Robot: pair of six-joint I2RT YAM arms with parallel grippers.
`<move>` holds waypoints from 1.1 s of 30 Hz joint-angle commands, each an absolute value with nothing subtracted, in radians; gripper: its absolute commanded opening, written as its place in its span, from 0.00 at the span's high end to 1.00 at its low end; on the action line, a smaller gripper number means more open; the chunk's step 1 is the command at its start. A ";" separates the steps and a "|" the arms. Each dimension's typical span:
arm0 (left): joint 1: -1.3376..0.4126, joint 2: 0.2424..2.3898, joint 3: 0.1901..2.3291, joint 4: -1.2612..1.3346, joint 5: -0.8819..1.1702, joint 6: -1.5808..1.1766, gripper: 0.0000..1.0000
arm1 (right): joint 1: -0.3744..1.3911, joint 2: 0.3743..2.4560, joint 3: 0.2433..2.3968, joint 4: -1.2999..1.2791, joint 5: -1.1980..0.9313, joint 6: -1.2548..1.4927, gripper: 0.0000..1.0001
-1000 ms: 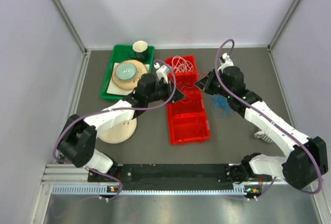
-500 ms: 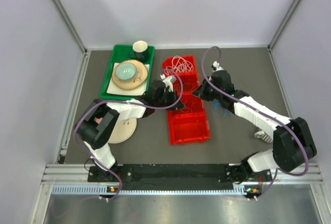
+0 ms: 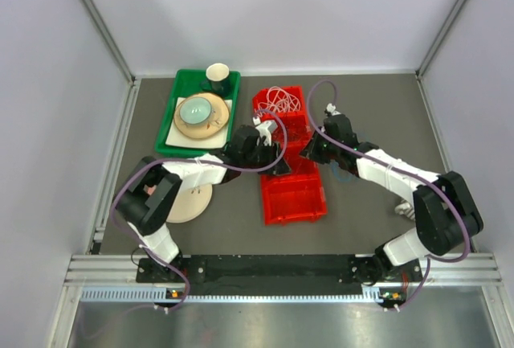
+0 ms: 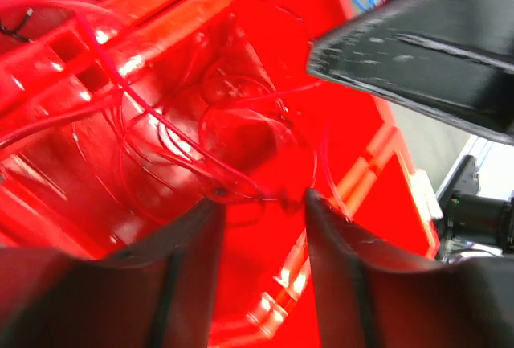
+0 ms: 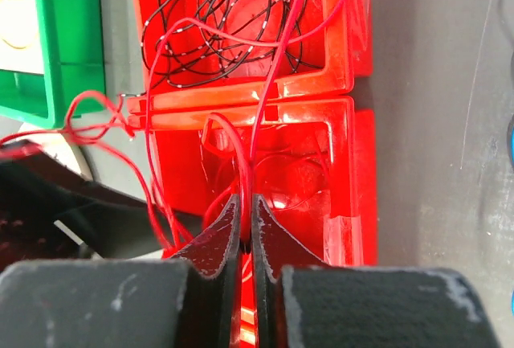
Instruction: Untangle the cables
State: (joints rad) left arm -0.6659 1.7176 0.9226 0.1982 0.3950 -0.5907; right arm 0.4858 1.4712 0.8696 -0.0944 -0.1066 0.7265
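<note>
While the right gripper (image 5: 246, 231) stays out of the count as pinched shut on one red cable (image 5: 269, 83), seemingly to draw it free, the left gripper (image 4: 261, 203) hangs with jaws parted over loose red loops (image 4: 241, 135) in the red bin's (image 5: 353, 163) middle compartment, and the black cables (image 5: 217, 34) lie tangled in the far one.

Walls (image 3: 281, 10): plain pale grey, three sides
Worktop (image 3: 377, 107): dark grey, matte (evenly lit)
Corner posts (image 3: 96, 18): bare aluminium, slanting
Near rail (image 3: 88, 266): aluminium, brushed sheet (image 3: 281, 325) below

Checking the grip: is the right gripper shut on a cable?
Shut: the right gripper pinches a red cable between closed jaws.
</note>
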 commanded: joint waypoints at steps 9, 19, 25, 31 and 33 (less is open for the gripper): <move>-0.673 1.482 1.000 0.090 0.356 -0.543 0.33 | 0.515 1.542 0.873 -0.060 -0.066 0.709 1.00; -0.650 1.411 1.006 0.026 0.244 -0.569 0.33 | 0.535 1.503 0.879 -0.078 -0.031 0.680 1.00; -0.635 1.307 0.896 -0.113 0.163 -0.571 0.29 | 0.537 1.502 0.876 -0.083 -0.037 0.677 1.00; -0.637 1.293 0.779 -0.106 0.159 -0.572 0.24 | 0.538 1.512 0.894 -0.081 -0.052 0.673 1.00; -0.635 1.330 0.775 -0.092 0.219 -0.565 0.24 | 0.538 1.516 0.902 -0.081 -0.055 0.673 1.00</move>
State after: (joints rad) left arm -0.6350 1.2938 0.8005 -0.0937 0.1711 -0.5724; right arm 0.5217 1.5387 0.8642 -0.0971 -0.0502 0.6891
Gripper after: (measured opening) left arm 0.757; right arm 0.017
